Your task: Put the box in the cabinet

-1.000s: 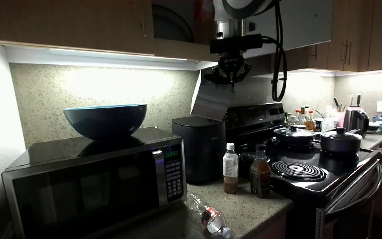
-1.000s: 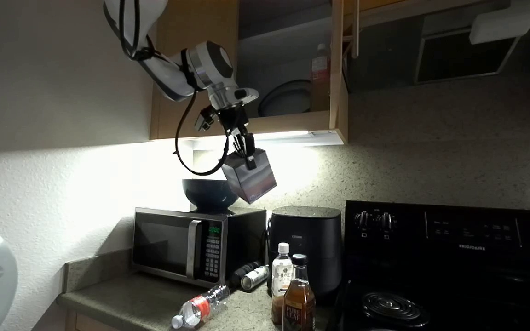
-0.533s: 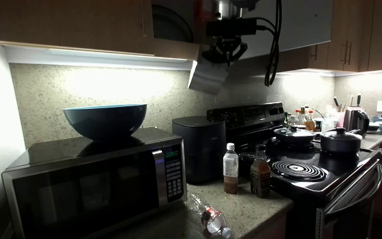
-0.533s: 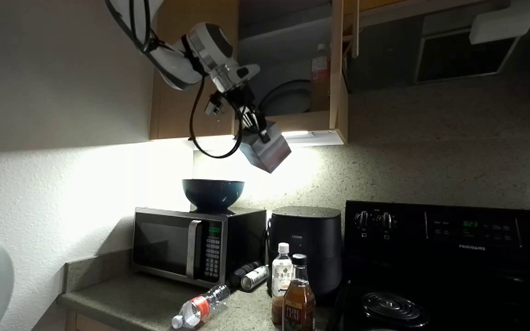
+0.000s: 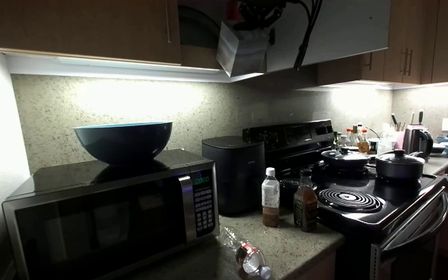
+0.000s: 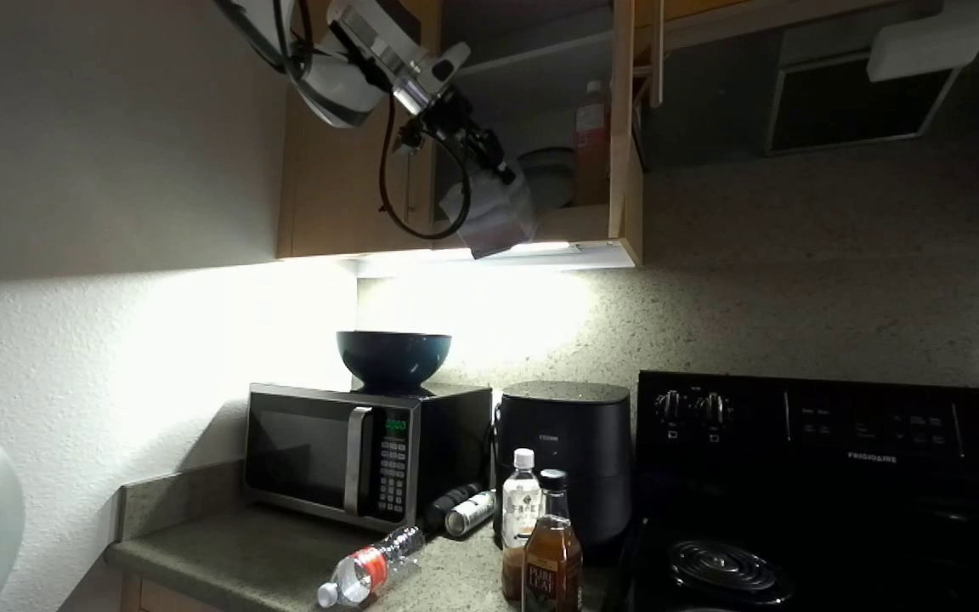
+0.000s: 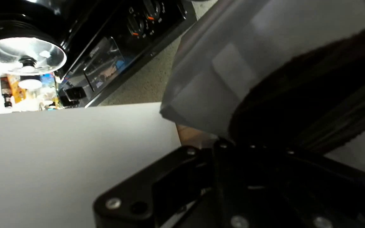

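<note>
the gripper (image 6: 494, 161) is clamped on the box (image 6: 492, 214), with one finger (image 6: 506, 174) lying against its side in an exterior view; the finger on the far side is hidden. the box is pale grey and tilted, one corner pointing down. it is up in the air, in front of the opening of the cabinet (image 6: 579, 223), and in both exterior views it covers part of the cabinet's lower edge. inside the cabinet are a round dish (image 6: 553, 178) and a bottle with a red label (image 6: 591, 136). in the wrist view the box takes up much of the upper right, blurred. below, a dark blue bowl (image 5: 123, 142) sits on the microwave (image 5: 103, 221), with a black air fryer (image 5: 233, 179) just beside it. a white-capped bottle (image 5: 270, 198) and a dark-capped bottle (image 5: 305, 206) stand upright near each other on the counter (image 5: 305, 244), and a clear bottle (image 6: 373, 567) lies on its side. the stove (image 5: 391, 200) bears a lidded pot (image 5: 399, 169).
</note>
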